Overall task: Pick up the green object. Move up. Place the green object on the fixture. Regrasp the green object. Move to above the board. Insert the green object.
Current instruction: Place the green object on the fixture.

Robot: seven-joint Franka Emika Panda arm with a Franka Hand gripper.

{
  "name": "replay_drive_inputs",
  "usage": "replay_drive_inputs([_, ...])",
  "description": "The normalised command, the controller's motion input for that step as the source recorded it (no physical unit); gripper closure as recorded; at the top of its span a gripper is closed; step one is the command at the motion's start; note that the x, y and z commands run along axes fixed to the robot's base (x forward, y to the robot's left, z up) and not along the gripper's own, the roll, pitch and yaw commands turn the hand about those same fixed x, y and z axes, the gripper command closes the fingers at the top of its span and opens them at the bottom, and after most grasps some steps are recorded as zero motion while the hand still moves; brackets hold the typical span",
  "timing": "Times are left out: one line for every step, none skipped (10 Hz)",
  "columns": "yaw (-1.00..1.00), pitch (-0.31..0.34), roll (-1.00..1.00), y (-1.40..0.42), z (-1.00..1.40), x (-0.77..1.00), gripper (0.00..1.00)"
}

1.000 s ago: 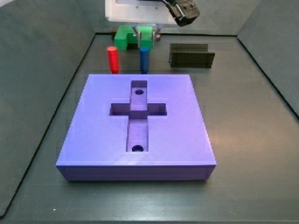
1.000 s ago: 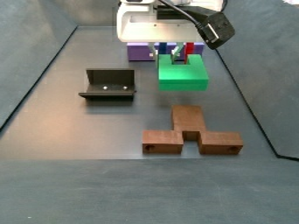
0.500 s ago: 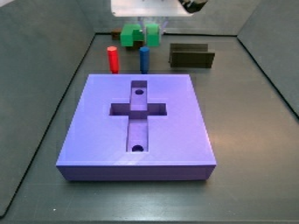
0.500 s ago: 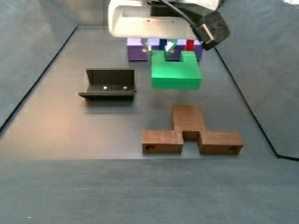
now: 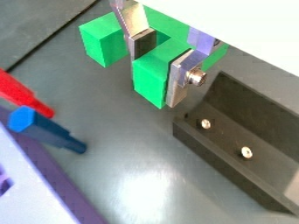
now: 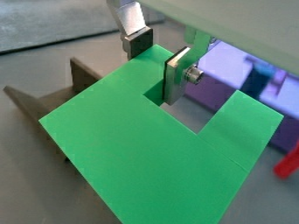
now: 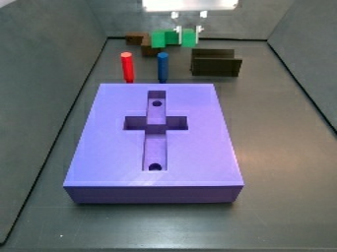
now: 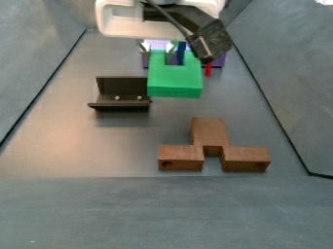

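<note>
- Dark grey floor (image 8: 78,146) with low grey walls on the sides; bare room to the left of the fixture in a side view.
- gripper (image 8: 182,51) up in the air, closed on the green object (image 8: 174,76); flat silver fingers (image 6: 177,74) clamp one arm of the U, seen in both wrist views.
- green object (image 7: 174,38) hangs clear of the floor, lying flat, broad face up; square notch opens toward the gripper side in a wrist view (image 6: 193,114). Long axis: cannot tell for sure.
- fixture (image 8: 120,94) on the floor just beside and below the green object, dark L bracket, two small screws on its inner face (image 5: 239,131).
- board (image 7: 154,138) purple, long axis running away from the camera, cross recess and two round holes on top; well apart from the held piece.
- red peg (image 7: 126,67) and blue peg (image 7: 162,66) upright between board and back wall.
- brown piece (image 8: 212,148) on the floor, near the right edge line.
- No readable writing or labels.
</note>
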Motion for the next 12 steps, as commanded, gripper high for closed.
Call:
replay_drive_inputs([-0.07, 0.311, -1.0, -0.06, 0.15, 0.74, 1.0])
replay_drive_inputs([-0.1, 0.214, -1.0, -0.03, 0.24, 0.75, 1.0])
replay_drive_inputs([-0.08, 0.12, -1.0, 0.0, 0.22, 0.75, 1.0])
replay_drive_inputs([-0.14, 0.0, -1.0, 0.0, 0.15, 0.71, 1.0])
replay_drive_inputs([-0.07, -0.023, -1.0, 0.04, 0.12, 0.72, 1.0])
replay_drive_inputs([-0.03, -0.04, -1.0, 0.06, 0.08, 0.75, 1.0])
replay_drive_inputs([-0.03, 0.0, -0.93, 0.01, 0.0, 0.84, 1.0])
replay_drive_inputs([-0.03, 0.0, -0.69, 0.09, 0.0, 0.93, 1.0])
replay_drive_inputs([0.01, 0.32, -0.25, 0.08, 0.08, 0.81, 1.0])
replay_drive_inputs([0.0, -0.029, 0.0, 0.0, 0.0, 0.0, 1.0])
replay_drive_inputs([0.01, 0.0, 0.0, 0.0, 0.0, 0.0, 1.0])
replay_drive_inputs([0.16, 0.0, 0.0, 0.0, 0.0, 0.65, 1.0])
